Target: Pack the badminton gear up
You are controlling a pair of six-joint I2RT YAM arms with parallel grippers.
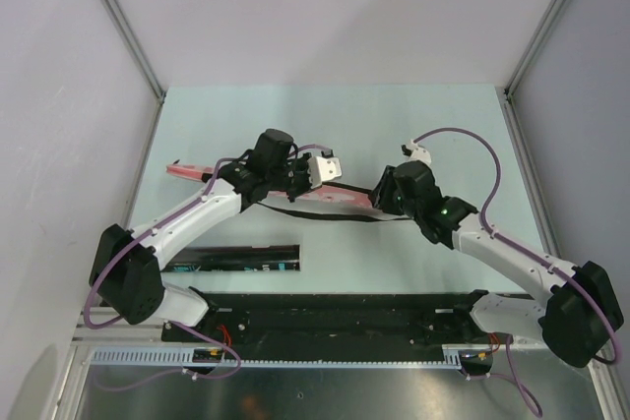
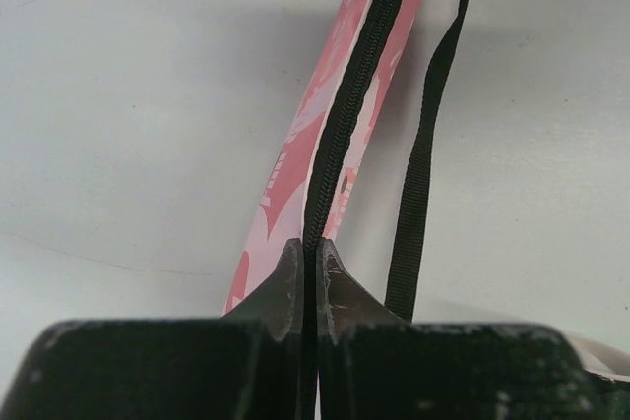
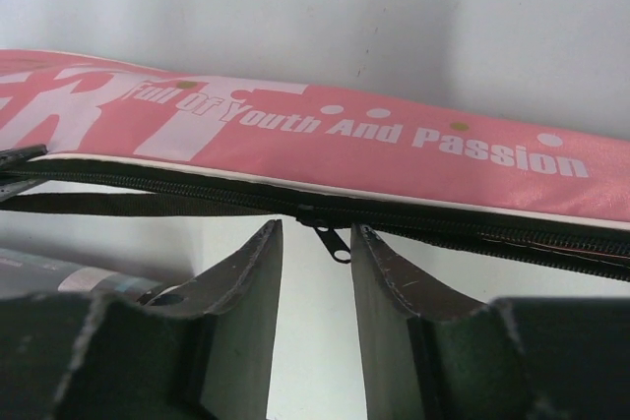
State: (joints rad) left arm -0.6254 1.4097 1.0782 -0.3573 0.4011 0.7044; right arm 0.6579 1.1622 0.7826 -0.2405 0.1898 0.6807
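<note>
Your left fingers (image 2: 281, 287) pinch shut on the zip edge of the pink racket bag (image 3: 345, 145) lying on the bench (image 1: 394, 115), your right fingers (image 3: 246, 282) stand half open astride its zipper pull (image 3: 335, 243) without gripping it, so zipping seems unfinished, with the black tube (image 1: 246, 258) outside.

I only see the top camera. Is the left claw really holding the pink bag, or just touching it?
Observer: Holding it. The left wrist view shows the left gripper shut on the pink bag, pinching its black zipper.
Operator: What about the other claw?
Observer: In the right wrist view the right gripper is open. The zipper pull hangs between its fingers, not pinched.
Operator: Are there words on the bag?
Observer: Yes, white lettering reads "Full Of Youth And Passion".
</note>
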